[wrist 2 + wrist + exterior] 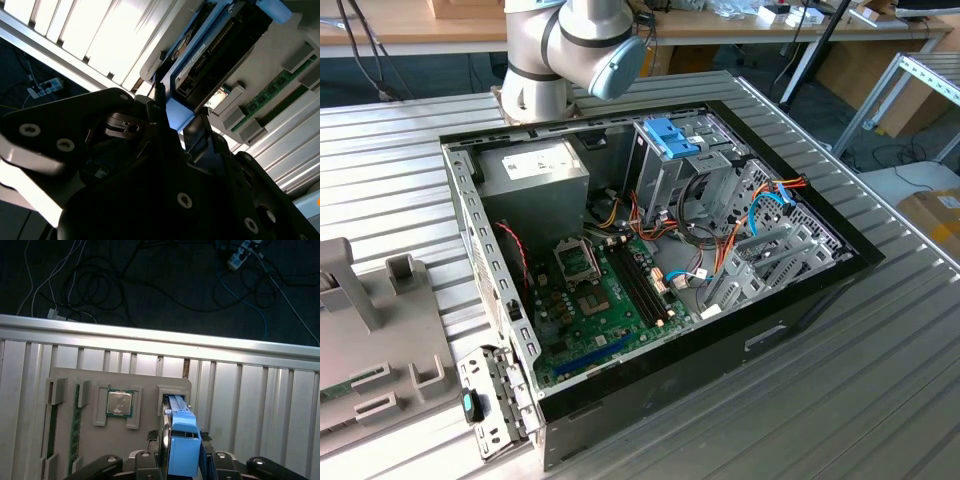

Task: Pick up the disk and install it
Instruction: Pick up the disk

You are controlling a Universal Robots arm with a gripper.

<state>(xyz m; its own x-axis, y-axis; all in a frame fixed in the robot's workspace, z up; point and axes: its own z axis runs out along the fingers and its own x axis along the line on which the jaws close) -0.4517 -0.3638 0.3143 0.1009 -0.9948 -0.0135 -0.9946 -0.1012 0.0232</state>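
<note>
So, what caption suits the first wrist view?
Robot gripper at the blue-railed grey metal disk, standing on edge in a flat grey tray beside a square silver processor chip.

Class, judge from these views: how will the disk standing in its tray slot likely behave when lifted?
The disk looks like a rigid metal slab, so probably stiff and heavy for its size. Standing on edge in the grey tray's narrow slot, it may bind if pulled askew. Its smooth blue rail could be slippery.
</note>
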